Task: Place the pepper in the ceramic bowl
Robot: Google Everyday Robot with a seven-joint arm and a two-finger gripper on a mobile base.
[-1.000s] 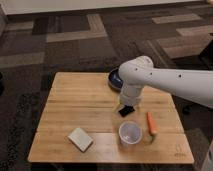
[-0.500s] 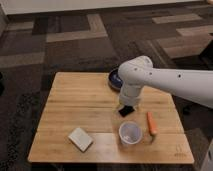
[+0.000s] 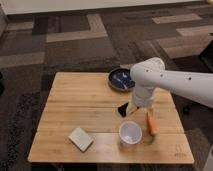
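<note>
— Patterned grey carpet all round, and a wooden surface point(image 3: 85, 100) in the middle. Which step is this?

— The reach, I'd judge. The pepper point(image 3: 151, 123) lies flat on the surface near the right edge, just beside the white cup point(image 3: 130, 133), not yet grasped. The pincer point(image 3: 137, 108) hangs low over the boards between the black phone point(image 3: 122, 109) and the pepper, jaws spread and nothing in them.

— And the ceramic bowl point(image 3: 120, 79)?

— At the far edge, partly behind the white arm point(image 3: 170, 82), with no pepper in it.

— What does the next move call for?

— Shifting towards the pepper, lining the jaws across its thin body, then dropping down without nudging the cup.

— Any change from half a second ago?

— The arm has shifted towards the pepper; pepper, cup and the pale block point(image 3: 80, 138) sit as they did.
</note>
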